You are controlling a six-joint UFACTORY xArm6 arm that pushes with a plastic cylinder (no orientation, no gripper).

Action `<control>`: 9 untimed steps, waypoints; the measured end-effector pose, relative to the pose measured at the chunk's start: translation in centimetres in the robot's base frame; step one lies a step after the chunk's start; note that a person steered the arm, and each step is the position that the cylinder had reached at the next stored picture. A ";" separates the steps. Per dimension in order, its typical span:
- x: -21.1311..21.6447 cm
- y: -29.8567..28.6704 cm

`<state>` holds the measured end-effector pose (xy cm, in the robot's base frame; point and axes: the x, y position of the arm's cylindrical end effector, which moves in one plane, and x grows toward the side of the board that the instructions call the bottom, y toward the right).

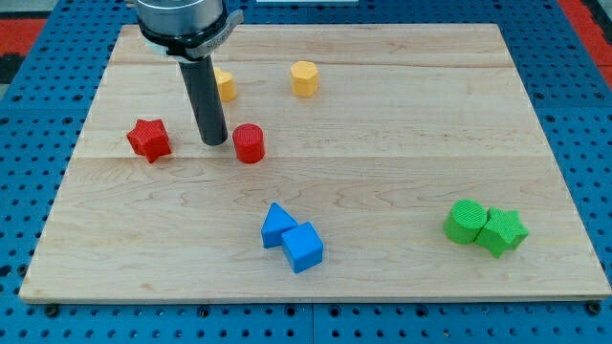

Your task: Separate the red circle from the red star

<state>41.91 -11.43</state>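
Standing between the two reds: my tip (213, 141) just left of the red circle (249, 143), bare rod, clamping nothing; red star (149, 139) further left, apart; separation looks underway; next likely a rightward shove on the circle.

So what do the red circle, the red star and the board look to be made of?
Red circle and red star: probably moulded or printed plastic, matte, with uniform colour and no grain. Board: pale wood, smooth finish, with visible grain and plank seams. My tip sits between the two red blocks, nearer the circle.
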 end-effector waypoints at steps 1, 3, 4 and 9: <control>1.1 1.8; 1.2 3.5; 1.3 4.8; 1.7 13.7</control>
